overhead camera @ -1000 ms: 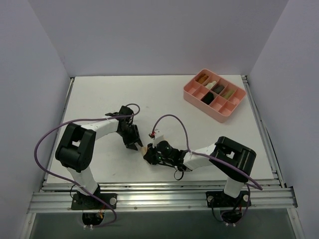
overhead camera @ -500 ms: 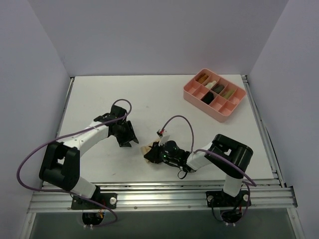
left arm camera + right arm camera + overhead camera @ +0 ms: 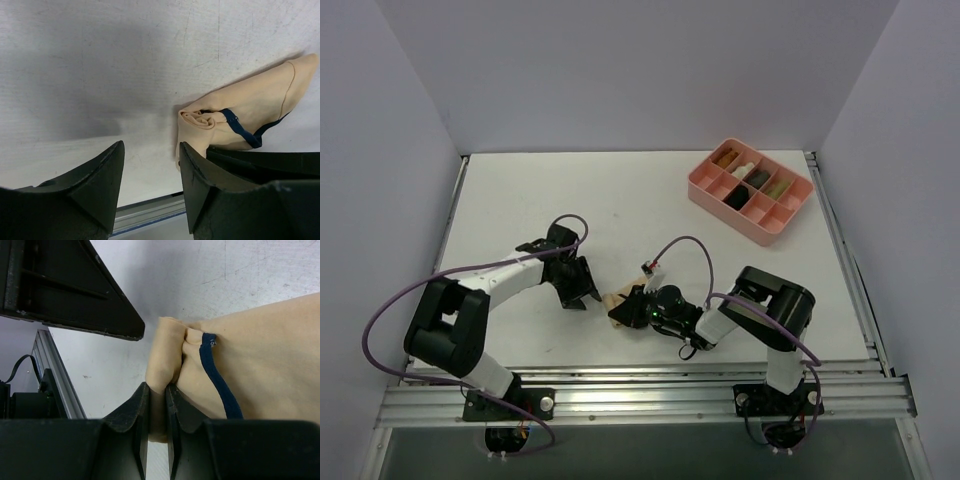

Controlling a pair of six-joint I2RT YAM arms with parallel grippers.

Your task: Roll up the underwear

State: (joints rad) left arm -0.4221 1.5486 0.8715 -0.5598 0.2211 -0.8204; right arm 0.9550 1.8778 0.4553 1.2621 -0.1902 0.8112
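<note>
The underwear (image 3: 615, 298) is a small tan cloth with thin dark trim, partly rolled, lying on the white table near the front middle. In the left wrist view the underwear (image 3: 250, 112) shows a rolled end facing the camera. My right gripper (image 3: 625, 312) is shut on a fold at that rolled end; in its own view the underwear (image 3: 260, 355) fills the right side and the right gripper (image 3: 157, 395) pinches the tan fold. My left gripper (image 3: 583, 291) stands open just left of the cloth, and in its own view the left gripper (image 3: 150, 165) holds nothing.
A pink divided tray (image 3: 725, 213) with several dark, tan and cream rolls stands at the back right. The metal rail (image 3: 150, 212) of the table's near edge runs just beyond the left fingers. White walls close in the table on three sides.
The left gripper has opened wider, pulled back from the cloth, then returned beside it. The right gripper has kept its hold on the underwear and turned slightly in place.
</note>
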